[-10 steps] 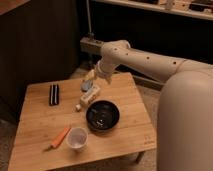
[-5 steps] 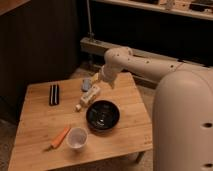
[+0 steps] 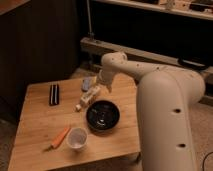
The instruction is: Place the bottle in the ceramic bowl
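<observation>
Gripper point(image 3: 101, 86) of the white robot arm point(image 3: 122, 65) hangs low over the far side of the wooden table point(image 3: 40, 120), lower than a second ago and nearer the upper end of the bottle point(image 3: 88, 98). Over the last two moments the arm's bent joint has also dropped towards the tabletop. The gripper is wide open and not closed on anything, but whether it touches the bottle cannot be told from this angle.

The bottle has not shifted in that time. It lies on its side on the wood, just beyond the far left rim of the ceramic bowl point(image 3: 102, 117), angled so that its small white cap points down and left, towards the near side of the table. It is pale yellowish-white, slim and elongated, and shorter than the bowl is wide. The bowl is round, shallow and glossy black, with light glinting in its bare inside.

The rest of the table is as it was. A white cup point(image 3: 76, 138) stands near the front edge, left of the bowl, with an orange stick-like item point(image 3: 60, 137) lying just beside it. A flat black object point(image 3: 54, 94) rests towards the far left, and a small blue-grey item point(image 3: 88, 83) sits behind the bottle, close to the gripper. The robot's white body point(image 3: 167, 120) fills the right of the view.
</observation>
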Robot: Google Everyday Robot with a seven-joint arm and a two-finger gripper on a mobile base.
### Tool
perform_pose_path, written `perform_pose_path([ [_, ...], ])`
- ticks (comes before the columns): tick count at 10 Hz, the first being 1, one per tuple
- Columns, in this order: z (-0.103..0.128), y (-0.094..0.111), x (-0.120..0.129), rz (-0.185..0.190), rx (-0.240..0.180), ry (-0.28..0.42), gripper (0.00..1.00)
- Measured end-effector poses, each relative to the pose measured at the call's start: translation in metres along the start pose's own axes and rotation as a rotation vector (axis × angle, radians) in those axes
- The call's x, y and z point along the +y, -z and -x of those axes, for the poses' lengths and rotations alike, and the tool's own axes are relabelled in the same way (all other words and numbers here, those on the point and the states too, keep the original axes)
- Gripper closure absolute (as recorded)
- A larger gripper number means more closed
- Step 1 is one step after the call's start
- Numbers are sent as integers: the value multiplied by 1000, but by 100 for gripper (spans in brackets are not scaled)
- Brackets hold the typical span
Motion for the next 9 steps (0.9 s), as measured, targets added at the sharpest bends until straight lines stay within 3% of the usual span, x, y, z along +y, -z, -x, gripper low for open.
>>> perform_pose_path([
  [4, 6, -33, 5, -29, 54, -25, 20],
  [9, 8, -46, 13, -62, 84, -32, 20],
])
